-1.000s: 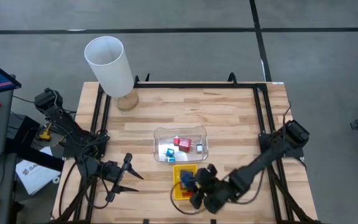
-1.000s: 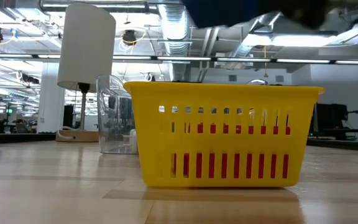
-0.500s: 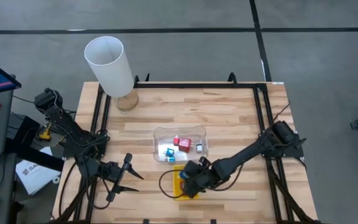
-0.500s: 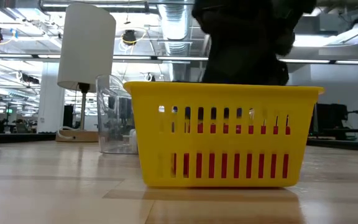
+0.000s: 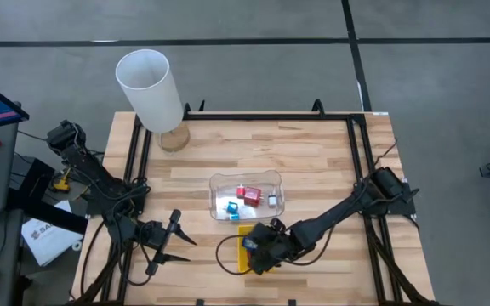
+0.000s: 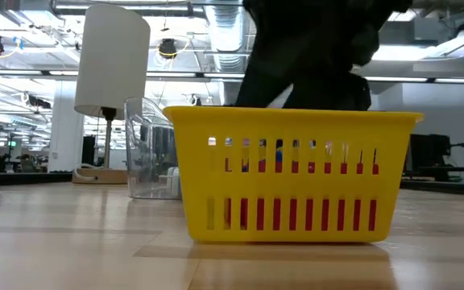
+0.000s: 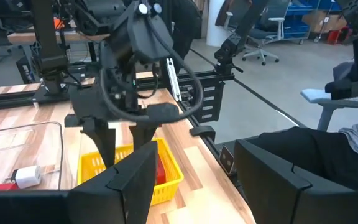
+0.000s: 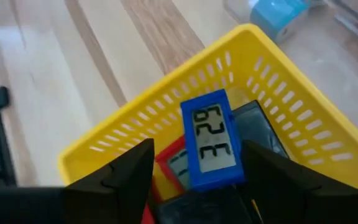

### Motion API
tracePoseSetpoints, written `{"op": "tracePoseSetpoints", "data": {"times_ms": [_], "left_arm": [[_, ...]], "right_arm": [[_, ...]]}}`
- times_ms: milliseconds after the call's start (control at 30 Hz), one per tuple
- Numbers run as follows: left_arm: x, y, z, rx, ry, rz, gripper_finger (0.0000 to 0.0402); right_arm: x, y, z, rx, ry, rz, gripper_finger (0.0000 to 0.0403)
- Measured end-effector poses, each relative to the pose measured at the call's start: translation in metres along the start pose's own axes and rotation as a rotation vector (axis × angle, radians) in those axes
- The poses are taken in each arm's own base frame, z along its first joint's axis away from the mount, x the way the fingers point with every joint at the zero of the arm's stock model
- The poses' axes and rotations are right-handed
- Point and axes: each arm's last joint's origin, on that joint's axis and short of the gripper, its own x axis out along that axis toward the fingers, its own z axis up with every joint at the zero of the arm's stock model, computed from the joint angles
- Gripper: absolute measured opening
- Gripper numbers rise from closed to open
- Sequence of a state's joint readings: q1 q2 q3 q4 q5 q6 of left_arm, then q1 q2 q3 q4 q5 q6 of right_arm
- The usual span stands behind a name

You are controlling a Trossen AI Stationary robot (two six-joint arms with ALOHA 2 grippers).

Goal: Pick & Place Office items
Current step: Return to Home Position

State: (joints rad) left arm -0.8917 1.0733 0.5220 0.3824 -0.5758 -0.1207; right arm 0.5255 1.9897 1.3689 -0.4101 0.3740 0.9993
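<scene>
Right gripper [image 5: 262, 247]: over the yellow basket [image 5: 242, 255], at 6 o'clock on the table seen from above, taking 12 o'clock as the edge by the white cylinder [image 5: 149, 87]. Its arm runs off toward 3 o'clock.
Right fingers [image 8: 124, 176]: spread wide and clamping nothing; the blue clock lies in the gap between them.
Blue clock [image 8: 212, 140]: inside the basket, lying face up on top of the other clocks, with its display facing the right wrist camera.
Red clock [image 8: 174, 167]: in the basket, partly hidden behind the blue one.
Black clock [image 8: 258, 127]: in the basket, on the blue clock's other side.
Clear tray [image 5: 219, 183]: just beside the basket at its 12 o'clock. It holds a red block [image 5: 247, 194] and blue-and-white bits [image 5: 231, 208].
Left gripper [image 5: 170, 239]: at 8 o'clock on the table, well apart from the basket, with its fingers wide and empty.
Right wrist view only: the three clocks, with their displays legible as displays.
High view: the right gripper covers most of the basket, but the blue clock and a bit of red still show.
Low view: the clocks appear only as red and blue patches through the basket's slots, with the dark gripper down at the rim.
Left wrist view: the right gripper's two fingers point down at the basket with a gap between them, and something red lies inside.
</scene>
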Motion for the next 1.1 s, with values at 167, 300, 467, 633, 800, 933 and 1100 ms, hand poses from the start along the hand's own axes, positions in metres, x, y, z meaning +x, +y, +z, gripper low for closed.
{"op": "tracePoseSetpoints", "data": {"times_ms": [167,300,467,633,800,933,1100], "left_arm": [[0.000,0.000,0.000,0.001,0.002,0.000,0.0209],[-0.003,0.003,-0.012,-0.009,0.114,0.017,0.0209],[-0.027,0.013,-0.039,-0.068,0.219,0.090,0.0209],[-0.051,0.036,-0.072,-0.159,0.061,0.142,0.0209],[-0.045,0.074,-0.070,-0.111,-0.108,0.118,0.0209],[-0.035,0.110,-0.055,-0.049,-0.080,0.080,0.0209],[-0.051,0.144,-0.050,-0.036,-0.068,0.099,0.0209]], "right_arm": [[-0.023,0.011,-0.007,0.034,-0.079,0.019,0.0234],[-0.054,0.021,-0.029,0.048,-0.168,-0.013,0.0232],[-0.089,0.023,-0.073,0.121,-0.271,-0.082,0.0232],[-0.109,0.022,-0.102,0.175,-0.362,-0.091,0.0232],[-0.109,0.014,-0.100,0.193,-0.371,-0.141,0.0232],[-0.110,0.012,-0.093,0.190,-0.373,-0.157,0.0232],[-0.115,0.009,-0.097,0.163,-0.416,-0.174,0.0232]]}}
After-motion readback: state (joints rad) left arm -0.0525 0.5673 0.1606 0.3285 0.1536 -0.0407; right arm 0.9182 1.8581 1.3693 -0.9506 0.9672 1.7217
